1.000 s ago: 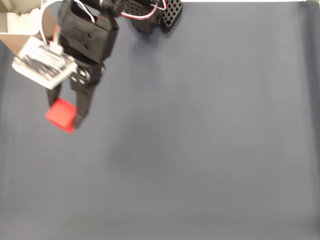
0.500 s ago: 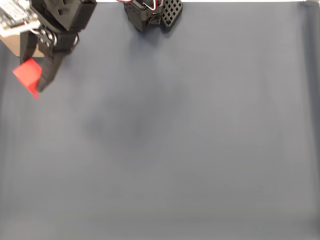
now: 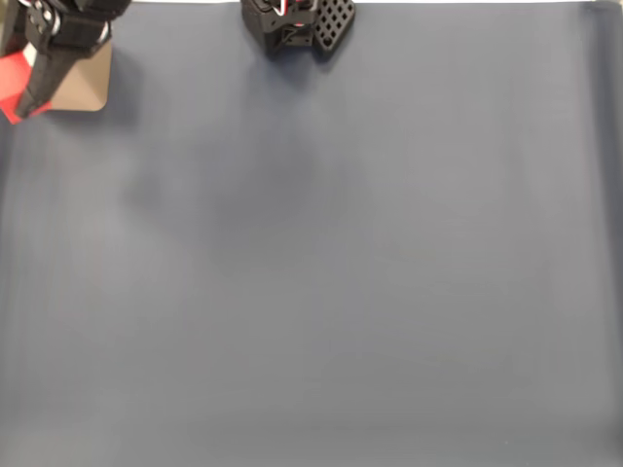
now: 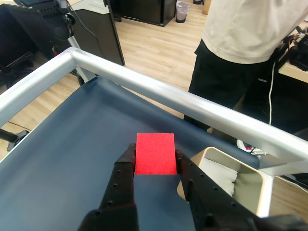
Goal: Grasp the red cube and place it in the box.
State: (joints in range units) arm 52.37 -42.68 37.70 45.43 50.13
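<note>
Presently, item by item.

Claw (image 4: 155,159): two black fingers closed against the left and right faces of the red cube (image 4: 155,153), which sits between the tips, lifted clear of the worktop (image 4: 72,144). In the fixed view the claw (image 3: 21,92) is at the top left corner, the cube (image 3: 12,86) half cut off by the frame edge.

Box (image 4: 236,180): tan rim, pale interior with white padding, seen in the wrist view to the right of the cube and near the worktop's metal rail (image 4: 168,94). In the fixed view only a tan corner of it (image 3: 86,83) shows beside the arm.

Risks, as judgement:
- Cube is beside the opening, not over it in the wrist view (a release now would likely land it on the cloth or on the rim, from which it could bounce out).
- Box stands close to the worktop edge; a finger striking its wall could push it toward the rail.
- Grip is by the tips alone on smooth faces; a sharp swing could let the cube slip.

Views compared:
- Wrist view gives the grip, the box interior, the rail, the wooden floor and a person (image 4: 240,43) standing beyond.
- Fixed view gives the broad dark cloth and the arm's base (image 3: 292,24) at the top edge.
</note>
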